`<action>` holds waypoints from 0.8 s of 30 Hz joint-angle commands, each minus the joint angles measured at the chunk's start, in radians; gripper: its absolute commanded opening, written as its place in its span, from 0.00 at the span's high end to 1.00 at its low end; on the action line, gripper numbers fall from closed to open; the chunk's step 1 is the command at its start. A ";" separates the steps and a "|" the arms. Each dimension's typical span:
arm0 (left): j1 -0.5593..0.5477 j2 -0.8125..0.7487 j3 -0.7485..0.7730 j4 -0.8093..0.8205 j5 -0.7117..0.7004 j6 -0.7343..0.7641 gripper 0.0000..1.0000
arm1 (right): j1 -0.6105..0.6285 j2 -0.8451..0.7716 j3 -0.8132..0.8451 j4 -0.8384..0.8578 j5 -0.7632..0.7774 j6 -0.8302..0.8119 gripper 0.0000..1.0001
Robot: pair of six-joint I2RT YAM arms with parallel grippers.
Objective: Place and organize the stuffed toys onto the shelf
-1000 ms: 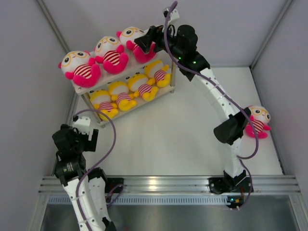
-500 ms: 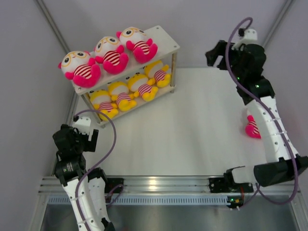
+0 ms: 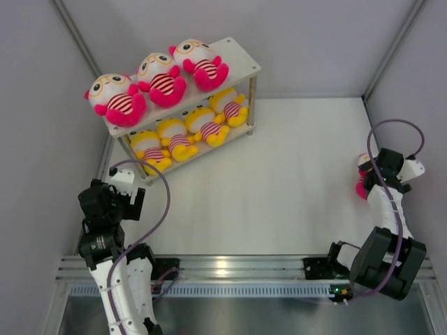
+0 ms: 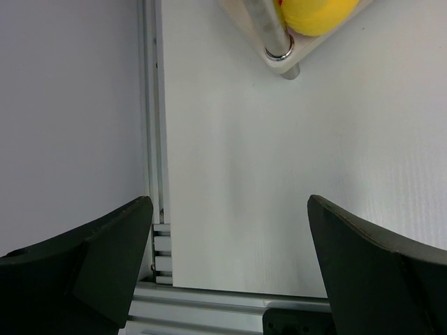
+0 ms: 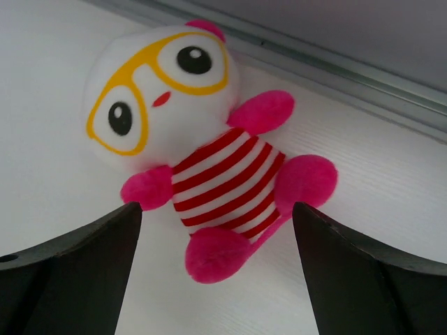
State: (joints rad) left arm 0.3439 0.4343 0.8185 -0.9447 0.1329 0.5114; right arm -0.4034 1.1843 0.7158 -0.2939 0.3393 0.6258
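Where everything rests: flat white table (image 3: 279, 181), with grey panel walls on three sides and a ribbed aluminium rail (image 3: 244, 266) along the near edge.
Shelf: one white two-tier shelf unit with thin metal corner posts (image 3: 243, 59), standing askew at the far left of the table.
Arms: two black-and-white robot arms, each with a purple cable looped along it. The left arm (image 3: 105, 223) is folded at the near-left corner and the right arm (image 3: 384, 230) is folded by the right wall.
Toys in all: eight small round-headed plush dolls with white faces, round glasses and red-and-white striped bellies; four are pink and four yellow.
Top board: three pink dolls (image 3: 162, 78) in a row, filling its left and middle.
Lower board: four yellow dolls (image 3: 204, 125) in a row, partly under the top board.
Loose toy: one pink doll (image 5: 199, 174) on its back on the table beside the right wall, well apart from the shelf. From above, the right wrist covers most of it.
Right gripper (image 5: 215, 209): fingers spread wide, pointing towards the loose pink doll, which is not yet between them; whether they touch it cannot be told.
Left gripper (image 4: 230, 202): fingers spread wide with nothing between them, over bare table near a shelf corner post (image 4: 269, 28).
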 commanded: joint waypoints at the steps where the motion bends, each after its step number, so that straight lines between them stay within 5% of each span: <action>1: -0.013 -0.008 0.004 0.017 -0.003 -0.001 0.01 | -0.050 -0.121 -0.050 0.096 0.162 0.167 0.11; 7: -0.016 -0.008 0.010 0.018 -0.013 0.003 0.01 | -0.115 -0.137 -0.108 0.076 0.233 0.236 0.12; 17: -0.016 -0.002 0.021 0.015 -0.032 0.006 0.01 | -0.193 -0.022 -0.141 0.179 0.026 0.302 0.14; 24: -0.014 0.015 0.034 0.015 -0.045 0.009 0.01 | -0.192 0.119 -0.142 0.285 -0.083 0.295 0.37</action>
State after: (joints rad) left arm 0.3328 0.4351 0.8188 -0.9447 0.1066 0.5125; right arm -0.5873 1.2560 0.5663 -0.1051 0.3290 0.9138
